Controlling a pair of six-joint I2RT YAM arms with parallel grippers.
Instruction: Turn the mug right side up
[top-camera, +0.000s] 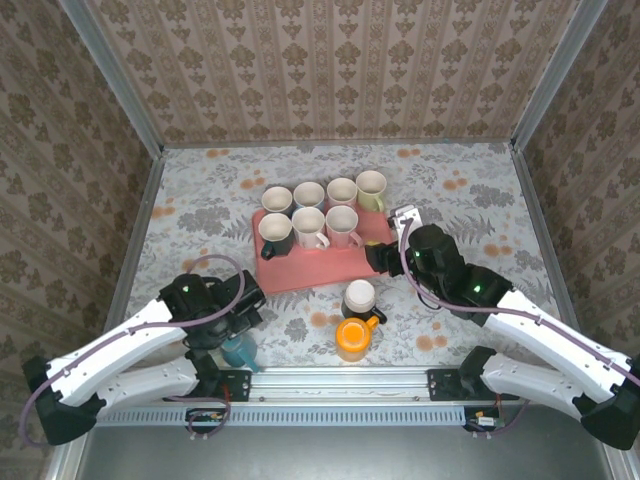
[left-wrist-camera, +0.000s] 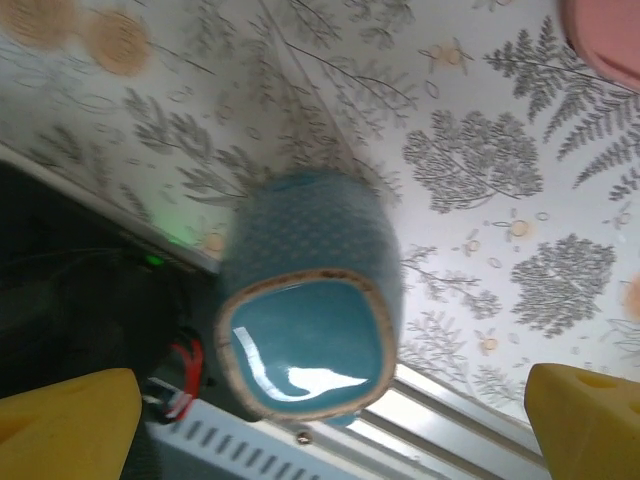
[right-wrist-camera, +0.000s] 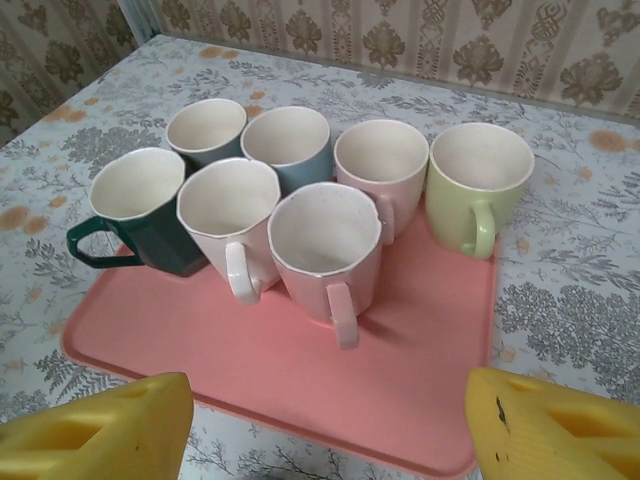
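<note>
Though L gripper (left-wrist-camera: 325, 425) spread wide, teal mug (left-wrist-camera: 308, 320) handle hidden, edges blurred.

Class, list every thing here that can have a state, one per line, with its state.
teal mug: upside down on the table, unheld
orange mug: apparently upside down
dark mug: standing; which way up unclear
seven mugs: upright, empty, on the tray
pink tray: flat on the table
left gripper: open, above the teal mug
right gripper: open, empty

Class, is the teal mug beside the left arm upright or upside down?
Upside down: the teal mug shows a flat glossy base facing up, no opening.
</note>
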